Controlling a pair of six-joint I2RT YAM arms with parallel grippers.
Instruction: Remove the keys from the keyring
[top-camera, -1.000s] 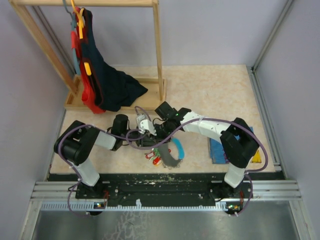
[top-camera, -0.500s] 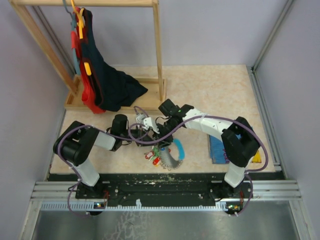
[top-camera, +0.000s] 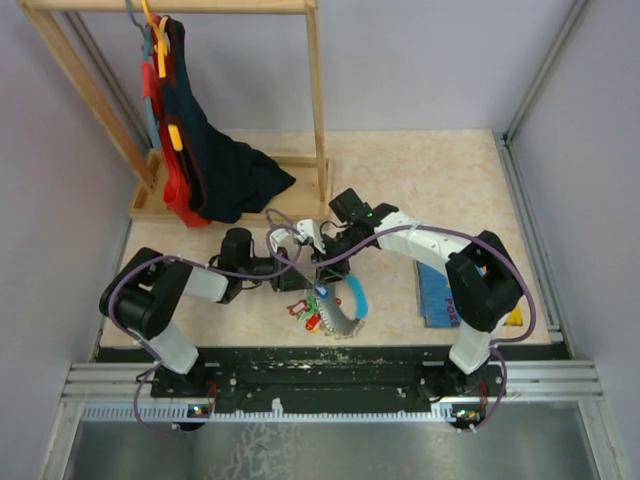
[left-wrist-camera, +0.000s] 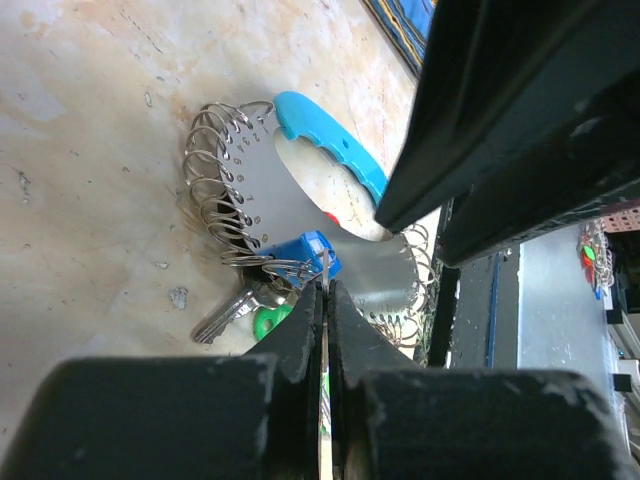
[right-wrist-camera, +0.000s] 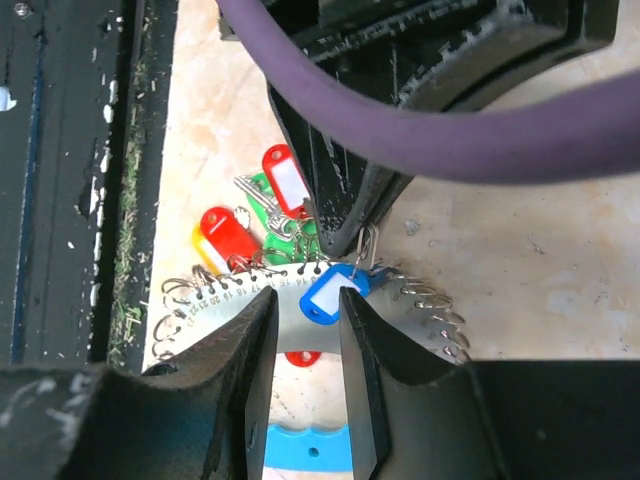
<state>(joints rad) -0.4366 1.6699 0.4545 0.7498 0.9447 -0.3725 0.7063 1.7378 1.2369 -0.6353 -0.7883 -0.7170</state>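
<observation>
Keys (right-wrist-camera: 265, 200) sit in a small heap on the table (top-camera: 430, 190), near its front edge and roughly mid btwn the two arm bases. I count red, yellow and green heads plus one bare silver blade. They lie touching the keyring (left-wrist-camera: 262, 185), which from here is a flat grey plate w/ a row of wire loops along its edge and a blue handle (left-wrist-camera: 335, 150) on the far side of the cut-out.

One blue tag (right-wrist-camera: 330, 291) lies on top of the plate, apart from the heap, hanging off a thin loop. L gripper (left-wrist-camera: 325, 298) has its jaws pressed together on that thin loop, just above the tag; L wrist cam shows the wire running straight into the seam btwn the fingers. R gripper (right-wrist-camera: 307, 295) comes in from the opposite side, jaws apart w/ a clear gap, the blue tag showing right at its tips. I see nothing clamped in it. A purple cable (right-wrist-camera: 420, 140) crosses the R wrist view.

Further out: a blue denim cloth (top-camera: 437, 298) flat on the table by the R arm, well apart from the keys. Wooden clothes rack (top-camera: 318, 110) w/ dark and red garments (top-camera: 215, 165) stands at back left.
</observation>
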